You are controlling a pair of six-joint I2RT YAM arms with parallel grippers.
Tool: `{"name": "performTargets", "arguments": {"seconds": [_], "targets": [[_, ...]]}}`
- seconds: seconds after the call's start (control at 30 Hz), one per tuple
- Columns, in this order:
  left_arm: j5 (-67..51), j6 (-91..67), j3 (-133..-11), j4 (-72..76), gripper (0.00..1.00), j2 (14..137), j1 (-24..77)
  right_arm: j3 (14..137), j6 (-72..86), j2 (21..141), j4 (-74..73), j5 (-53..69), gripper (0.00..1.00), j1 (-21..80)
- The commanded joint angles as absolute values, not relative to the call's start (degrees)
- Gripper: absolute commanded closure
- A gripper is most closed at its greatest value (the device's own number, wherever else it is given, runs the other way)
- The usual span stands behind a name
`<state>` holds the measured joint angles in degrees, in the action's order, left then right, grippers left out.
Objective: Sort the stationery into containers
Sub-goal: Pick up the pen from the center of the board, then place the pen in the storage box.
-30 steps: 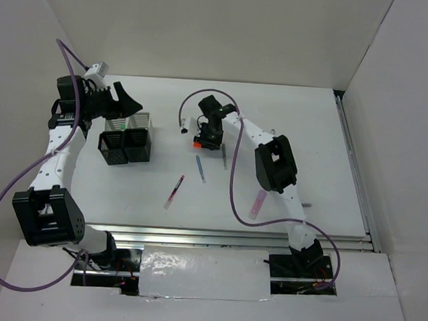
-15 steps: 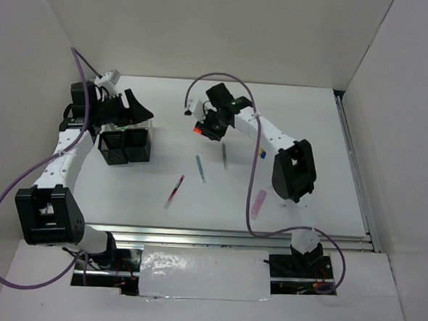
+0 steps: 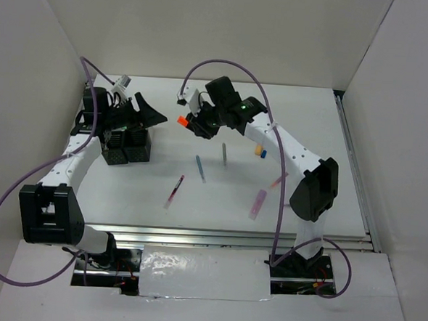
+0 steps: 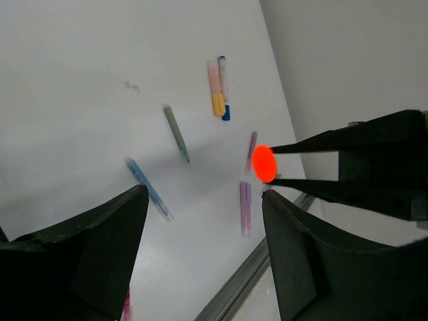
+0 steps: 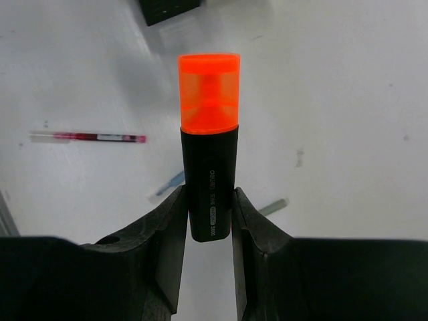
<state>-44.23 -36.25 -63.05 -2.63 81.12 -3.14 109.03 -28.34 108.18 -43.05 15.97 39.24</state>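
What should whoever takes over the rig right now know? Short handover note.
Right gripper: shut on the black highlighter with orange cap, raised right of the square mesh cups.
Left gripper: open, empty, above those cups.
Loose on the white table: red pen, blue pen, grey pen, pink highlighter, thin purple pen, orange highlighter beside blue-capped white pen.
Done: cup contents not visible.
Left: cup the held highlighter, then the seven loose items.
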Motion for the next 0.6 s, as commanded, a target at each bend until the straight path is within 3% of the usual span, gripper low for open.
{"name": "performTargets", "arguments": {"seconds": [0.0,0.33,0.57], "targets": [[-51.23,-43.15,-61.70,7.64,0.19,80.07,-2.82,108.46,-26.28,105.91,-42.45,17.49,1.00,41.22],[-52.74,-42.45,-61.79,6.42,0.19,81.39,-0.44,109.69,-26.45,105.91,-42.89,16.96,1.00,44.38],[-52.82,-41.66,-61.26,5.80,0.28,81.48,2.72,110.83,-26.89,106.52,-42.63,15.73,1.00,46.05]]}}
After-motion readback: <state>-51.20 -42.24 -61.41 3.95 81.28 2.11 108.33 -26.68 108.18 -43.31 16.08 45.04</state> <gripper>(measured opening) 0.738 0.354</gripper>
